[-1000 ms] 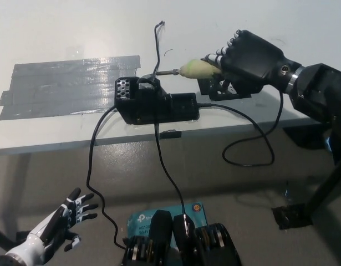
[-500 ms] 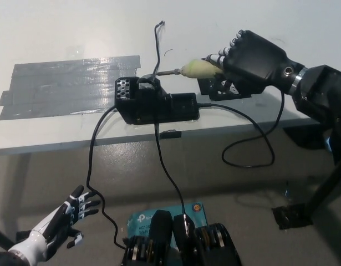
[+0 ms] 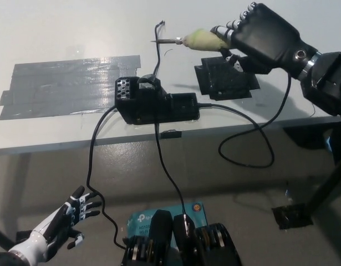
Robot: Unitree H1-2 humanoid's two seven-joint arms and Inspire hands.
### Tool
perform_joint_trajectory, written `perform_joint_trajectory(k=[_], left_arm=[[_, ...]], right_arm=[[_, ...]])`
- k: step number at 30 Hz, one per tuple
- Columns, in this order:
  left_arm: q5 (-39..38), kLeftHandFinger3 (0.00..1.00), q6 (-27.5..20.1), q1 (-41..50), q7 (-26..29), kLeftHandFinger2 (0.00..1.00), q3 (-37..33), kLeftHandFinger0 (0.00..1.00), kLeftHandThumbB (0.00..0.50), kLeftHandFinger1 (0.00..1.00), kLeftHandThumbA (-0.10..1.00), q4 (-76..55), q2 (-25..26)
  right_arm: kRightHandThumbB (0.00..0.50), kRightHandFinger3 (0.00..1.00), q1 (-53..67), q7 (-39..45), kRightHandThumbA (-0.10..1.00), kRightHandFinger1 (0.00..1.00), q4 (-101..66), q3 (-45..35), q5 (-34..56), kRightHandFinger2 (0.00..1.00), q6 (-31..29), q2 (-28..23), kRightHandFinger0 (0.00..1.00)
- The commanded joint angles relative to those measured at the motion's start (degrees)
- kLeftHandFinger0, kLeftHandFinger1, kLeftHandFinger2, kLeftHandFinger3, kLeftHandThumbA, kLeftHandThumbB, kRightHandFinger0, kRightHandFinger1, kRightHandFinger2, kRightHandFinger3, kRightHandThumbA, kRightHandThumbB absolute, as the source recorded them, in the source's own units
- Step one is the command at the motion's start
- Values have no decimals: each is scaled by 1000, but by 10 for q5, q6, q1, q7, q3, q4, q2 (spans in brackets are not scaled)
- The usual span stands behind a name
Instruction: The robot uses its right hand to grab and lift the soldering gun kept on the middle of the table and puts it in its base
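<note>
White desk (image 3: 59, 33), grey tape patch at left. The right robot hand (image 3: 264, 36) is closed round the soldering gun (image 3: 200, 40), held above the far desk, tip pointing left. Its trailing cable (image 3: 253, 133) could snag on the black base (image 3: 153, 102), which holds nothing. The left robot hand (image 3: 65, 219) idles low, fingers spread.

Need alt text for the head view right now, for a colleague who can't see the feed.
The black right hand holds the soldering gun by its pale grip above the white table, metal tip pointing left. Below it lie a black pad and, further left, the black base with trailing cables, beside grey tape. The white left hand rests open below the table edge.
</note>
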Motion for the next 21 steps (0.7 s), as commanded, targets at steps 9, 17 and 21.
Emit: perform_joint_trajectory(k=[9,17,21], left_arm=[[-1,1000,-5,-4,-2,1000,4,906,318,980,1000,-16,9],[0,1000,-7,-6,-1,1000,5,920,303,994,1000,-18,10],[-9,1000,-7,-6,-6,1000,8,942,294,1000,1000,-15,8]], right_arm=[[259,296,-17,-18,-100,0,29,7,-7,56,-19,-7,0],[301,130,-1,-38,-100,0,34,22,-12,167,-28,-4,0],[232,68,-6,-88,-100,12,84,34,-11,384,-49,6,0]])
